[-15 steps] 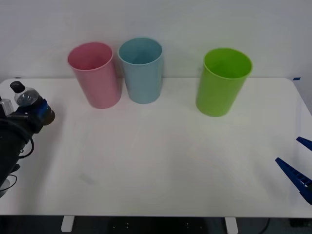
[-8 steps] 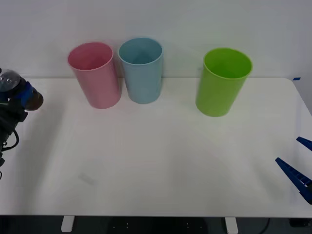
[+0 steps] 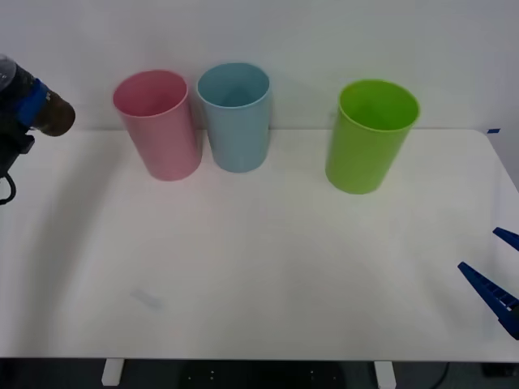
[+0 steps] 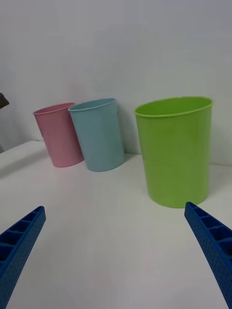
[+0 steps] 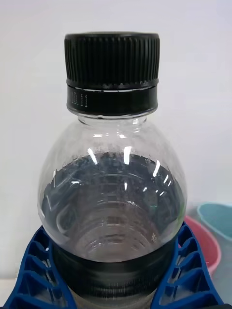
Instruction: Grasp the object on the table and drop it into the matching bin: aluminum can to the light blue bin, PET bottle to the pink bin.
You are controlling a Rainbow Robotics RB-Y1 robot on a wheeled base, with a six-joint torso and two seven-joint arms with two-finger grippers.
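Note:
My left gripper [image 3: 31,104] is raised at the far left of the front view, above table height and left of the pink bin [image 3: 159,123], shut on the PET bottle [image 3: 50,115]. In the left wrist view the clear bottle [image 5: 112,193] with dark contents and a black cap stands between the blue fingers [image 5: 38,270]; the pink bin's rim [image 5: 205,246] and the light blue bin's rim [image 5: 217,217] lie beyond it. The light blue bin [image 3: 236,116] stands right beside the pink one. My right gripper [image 3: 496,279] waits open at the table's right edge, nothing between its fingers.
A lime green bin [image 3: 370,134] stands at the back right of the white table [image 3: 268,267]. From the right wrist I see the lime green bin [image 4: 176,149], the light blue bin [image 4: 99,134] and the pink bin [image 4: 58,134] in a row by the wall.
My left gripper has lifted the bottle upward at the far left, from well above the table to about the height of the bins' rims. The right arm has not moved.

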